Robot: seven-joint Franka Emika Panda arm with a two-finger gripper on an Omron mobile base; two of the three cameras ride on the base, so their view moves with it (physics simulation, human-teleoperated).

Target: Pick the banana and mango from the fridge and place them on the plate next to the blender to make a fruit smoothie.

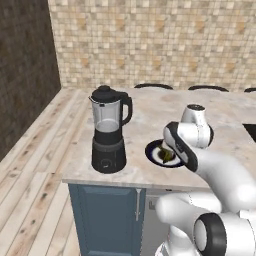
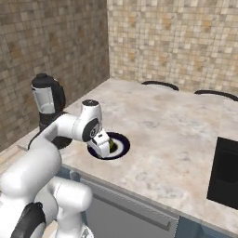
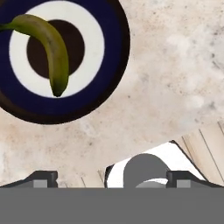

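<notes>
The banana (image 3: 52, 48), curved and greenish-yellow, lies on the round plate (image 3: 109, 57), which has a navy rim and a white ring. The plate (image 1: 151, 151) rests on the marble counter just right of the blender (image 1: 108, 131), near the front edge. My gripper (image 3: 111, 177) hovers over the plate's near side, open and holding nothing. From the right, the hand (image 2: 103, 146) covers part of the plate (image 2: 122, 148), and the banana (image 2: 112, 145) peeks out beside it. The mango and the fridge are out of view.
The counter's front edge (image 1: 100, 180) runs just below the plate, above a blue cabinet (image 1: 107, 215). A black inset panel (image 2: 227, 172) sits at the counter's right. Dark curved chair backs (image 1: 153, 86) line the far edge. Tiled walls stand behind and to the left.
</notes>
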